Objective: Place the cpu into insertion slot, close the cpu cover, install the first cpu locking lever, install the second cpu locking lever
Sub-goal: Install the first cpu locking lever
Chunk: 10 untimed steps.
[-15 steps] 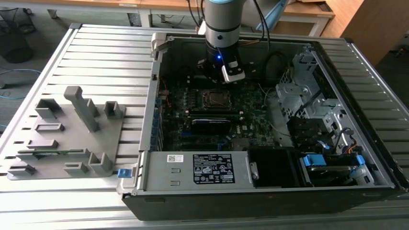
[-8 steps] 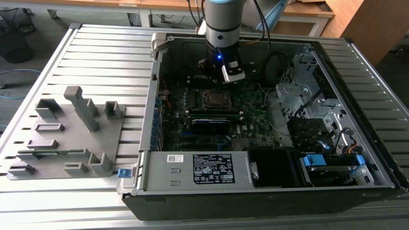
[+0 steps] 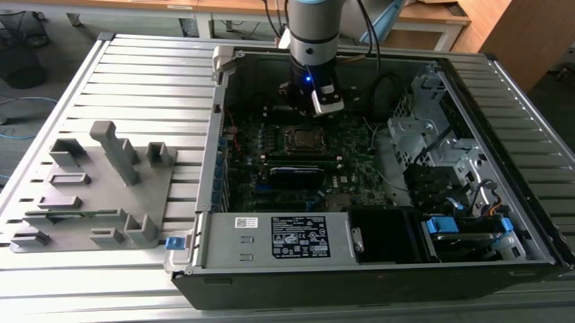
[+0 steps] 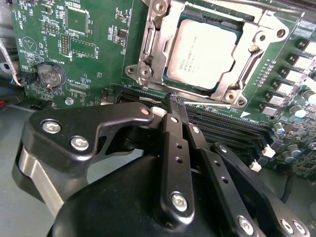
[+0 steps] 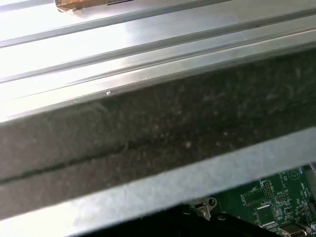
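Note:
The cpu (image 4: 205, 52), a grey-silver square chip, lies flat in the insertion slot (image 4: 216, 92) on the green motherboard; in the exterior view it is the square (image 3: 306, 138) at the middle of the open computer case. The cpu cover (image 4: 261, 29), a silver frame, lies down around the chip's edges. Thin metal levers (image 4: 147, 44) run along the socket's sides; I cannot tell if they are latched. My gripper (image 4: 174, 102) hovers just beside the socket, over the memory slots, black fingers (image 4: 170, 133) shut together with nothing between them. In the exterior view the gripper (image 3: 314, 108) hangs just behind the socket.
Long black memory slots (image 4: 227, 126) and a coin battery (image 4: 52, 74) flank the socket. The case holds a black card (image 3: 295, 176), a power supply (image 3: 287, 239) and drive bays (image 3: 449, 168). A grey fixture plate (image 3: 99, 188) sits at the exterior view's left. The case wall (image 5: 158, 133) stands close by.

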{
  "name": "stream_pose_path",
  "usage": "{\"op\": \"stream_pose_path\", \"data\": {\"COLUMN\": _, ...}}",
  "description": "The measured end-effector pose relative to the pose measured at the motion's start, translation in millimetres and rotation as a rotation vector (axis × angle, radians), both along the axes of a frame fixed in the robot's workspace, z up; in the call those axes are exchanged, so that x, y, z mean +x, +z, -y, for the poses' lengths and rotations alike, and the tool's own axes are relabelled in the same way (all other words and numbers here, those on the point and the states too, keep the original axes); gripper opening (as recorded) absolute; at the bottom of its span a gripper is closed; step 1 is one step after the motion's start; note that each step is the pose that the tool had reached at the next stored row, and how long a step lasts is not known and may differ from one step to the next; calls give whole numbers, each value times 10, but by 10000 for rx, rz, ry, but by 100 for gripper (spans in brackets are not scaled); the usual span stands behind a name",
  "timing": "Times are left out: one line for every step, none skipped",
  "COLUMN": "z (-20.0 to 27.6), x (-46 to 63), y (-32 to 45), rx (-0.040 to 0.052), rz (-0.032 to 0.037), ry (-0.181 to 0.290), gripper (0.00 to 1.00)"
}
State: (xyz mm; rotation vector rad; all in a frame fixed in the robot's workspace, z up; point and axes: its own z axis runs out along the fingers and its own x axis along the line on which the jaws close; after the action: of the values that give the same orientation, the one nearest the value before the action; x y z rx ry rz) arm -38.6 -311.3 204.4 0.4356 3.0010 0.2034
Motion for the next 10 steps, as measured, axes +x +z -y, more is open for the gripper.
{"op": "stream_pose_path", "data": {"z": -7, "x": 1, "y": 0, "rx": -1, "rz": 0, "ry": -20, "gripper": 11}}
{"op": "stream_pose_path", "data": {"z": -14, "x": 3, "y": 0, "rx": 0, "rz": 0, "ry": -41, "gripper": 11}}
{"op": "stream_pose_path", "data": {"z": -21, "x": 4, "y": 0, "rx": 0, "rz": 0, "ry": -62, "gripper": 11}}
{"op": "stream_pose_path", "data": {"z": -27, "x": 4, "y": 0, "rx": 1, "rz": 0, "ry": -83, "gripper": 11}}
{"op": "stream_pose_path", "data": {"z": -33, "x": 5, "y": 0, "rx": 1, "rz": 0, "ry": -105, "gripper": 11}}
{"op": "stream_pose_path", "data": {"z": -38, "x": 6, "y": 0, "rx": 0, "rz": -1, "ry": -126, "gripper": 11}}
{"op": "stream_pose_path", "data": {"z": -42, "x": 7, "y": 0, "rx": -1, "rz": -1, "ry": -145, "gripper": 11}}
{"op": "stream_pose_path", "data": {"z": -46, "x": 8, "y": 0, "rx": -1, "rz": -1, "ry": -162, "gripper": 11}}
{"op": "stream_pose_path", "data": {"z": -50, "x": 10, "y": 0, "rx": -1, "rz": -1, "ry": -178, "gripper": 11}}
{"op": "stream_pose_path", "data": {"z": -53, "x": 11, "y": 0, "rx": 0, "rz": 0, "ry": -192, "gripper": 11}}
